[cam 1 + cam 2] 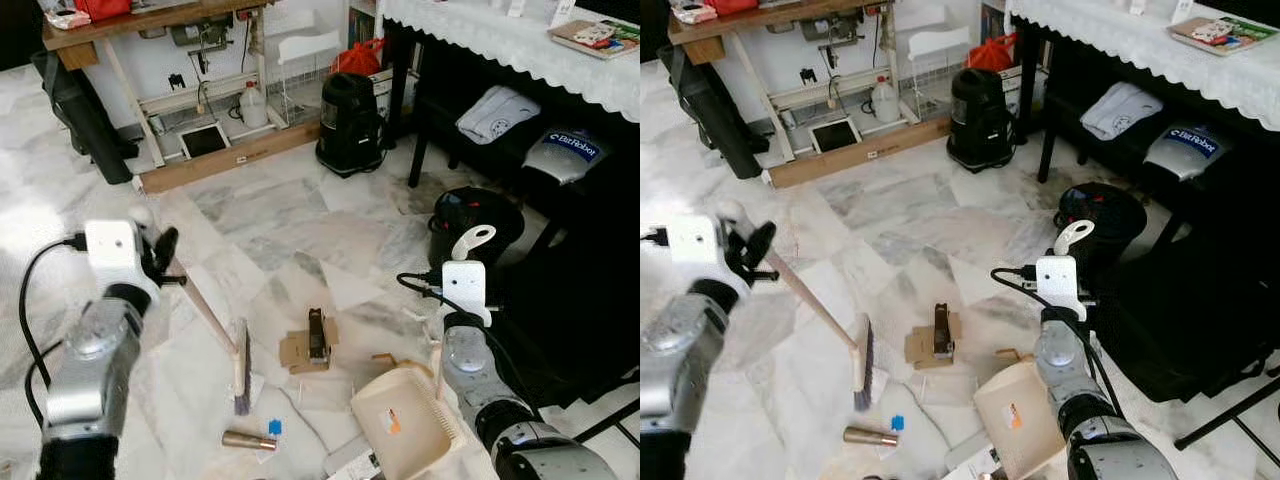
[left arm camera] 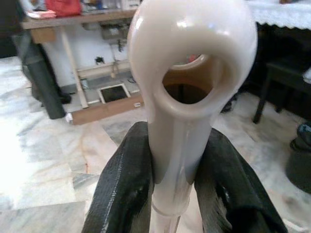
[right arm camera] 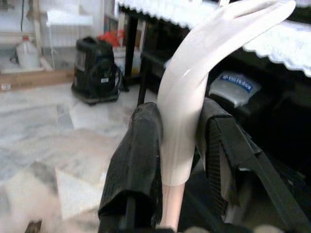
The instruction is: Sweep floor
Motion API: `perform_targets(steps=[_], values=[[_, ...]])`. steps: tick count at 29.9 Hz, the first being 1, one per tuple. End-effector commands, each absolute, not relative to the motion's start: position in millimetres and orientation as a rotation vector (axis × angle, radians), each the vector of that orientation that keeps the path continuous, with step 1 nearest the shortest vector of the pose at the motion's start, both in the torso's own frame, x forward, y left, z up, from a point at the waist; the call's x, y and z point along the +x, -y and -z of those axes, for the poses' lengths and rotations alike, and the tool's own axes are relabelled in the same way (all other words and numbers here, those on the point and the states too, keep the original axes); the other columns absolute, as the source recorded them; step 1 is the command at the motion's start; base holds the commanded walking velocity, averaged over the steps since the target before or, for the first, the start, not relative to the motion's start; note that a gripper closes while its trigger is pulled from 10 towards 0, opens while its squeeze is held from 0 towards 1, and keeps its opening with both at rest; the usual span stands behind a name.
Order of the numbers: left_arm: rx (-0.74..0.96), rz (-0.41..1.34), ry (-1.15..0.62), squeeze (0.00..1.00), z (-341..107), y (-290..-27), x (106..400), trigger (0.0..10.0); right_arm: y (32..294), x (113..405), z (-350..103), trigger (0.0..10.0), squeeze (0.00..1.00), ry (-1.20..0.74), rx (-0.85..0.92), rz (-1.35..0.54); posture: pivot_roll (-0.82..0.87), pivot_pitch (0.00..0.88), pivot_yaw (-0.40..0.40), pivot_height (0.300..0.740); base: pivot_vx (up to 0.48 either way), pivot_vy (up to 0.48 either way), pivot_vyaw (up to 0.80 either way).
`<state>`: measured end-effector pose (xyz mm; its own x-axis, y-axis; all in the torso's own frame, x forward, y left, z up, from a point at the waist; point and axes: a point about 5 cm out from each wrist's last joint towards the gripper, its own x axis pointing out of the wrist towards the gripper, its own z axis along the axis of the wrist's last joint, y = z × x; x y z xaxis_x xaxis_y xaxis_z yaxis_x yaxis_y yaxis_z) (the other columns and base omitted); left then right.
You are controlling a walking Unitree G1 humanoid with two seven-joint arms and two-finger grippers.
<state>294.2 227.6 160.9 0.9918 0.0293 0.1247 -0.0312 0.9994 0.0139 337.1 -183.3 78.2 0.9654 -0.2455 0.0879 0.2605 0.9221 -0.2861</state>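
- The broom [image 1: 215, 325] slants down across the marble floor [image 1: 270, 210]; its dark bristle head [image 1: 242, 375] rests on the tiles just left of the litter, and its cream handle rises up and leftward.
- The left gripper [image 2: 172, 170] has both black fingers [image 2: 124, 184] pressed tight on the handle's top, just below the hanging loop [image 2: 192, 73].
- The dustpan [image 1: 405, 420] sits low on the floor to the right of the litter, mouth towards it; its upright handle [image 1: 472, 240] ends in a curved cream grip.
- The right gripper [image 3: 177, 160] is closed around that grip, fingers either side of it.
- Litter lies between brush and pan: a flattened piece of cardboard [image 1: 305, 348] with a dark object on it, a brass-coloured tube [image 1: 248, 440], a small blue scrap [image 1: 275, 427] and some paper at the near edge.
- Further off stand a black vacuum [image 1: 350, 125], a black bin [image 1: 475, 222], a workbench [image 1: 150, 25] and a table with a lace cloth [image 1: 500, 35].
- Judgement: both tools are in hand and set on either side of the mess, so the sweeping step itself is under way with little or nothing yet in the pan.
- The next move likely calls for dragging the bristles rightward through the cardboard towards the pan while holding the pan's lip flat on the tiles; the tube may roll away.
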Motion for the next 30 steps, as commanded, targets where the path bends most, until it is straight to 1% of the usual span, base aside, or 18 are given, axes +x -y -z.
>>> perform_targets(steps=[1,3,9,16,18,23,30], values=[[0.058,-0.092,0.195,0.0,-166,-235,289,10.0,184,342,-97,10.0,0.0,0.162,-0.275,0.258,0.04,0.0,0.046,0.74,0.0,0.0,0.0],[0.072,-0.131,0.197,0.0,-155,-235,283,10.0,185,341,-103,10.0,0.0,0.211,-0.252,0.254,0.02,0.0,0.042,0.74,0.0,0.0,0.0],[0.067,-0.129,0.191,0.0,-143,-226,281,10.0,184,337,-111,10.0,0.0,0.272,-0.238,0.24,0.01,0.0,0.036,0.74,0.0,0.0,0.0],[0.07,-0.155,0.198,0.0,-136,-221,279,10.0,187,333,-107,10.0,0.0,0.264,-0.238,0.234,-0.01,0.019,0.039,0.74,0.0,0.0,0.0],[0.071,-0.189,0.209,0.0,-132,-217,279,10.0,187,334,-106,10.0,0.0,0.251,-0.23,0.241,-0.01,0.03,0.043,0.74,0.0,0.0,0.0],[0.1,-0.195,0.245,0.0,-135,-212,280,10.0,182,338,-111,10.0,0.0,0.262,-0.207,0.236,-0.02,0.028,0.044,0.74,0.0,0.0,0.0],[0.103,-0.194,0.266,0.0,-136,-211,282,10.0,179,339,-115,10.0,0.0,0.269,-0.193,0.228,-0.01,0.021,0.045,0.74,0.0,0.0,0.0]])
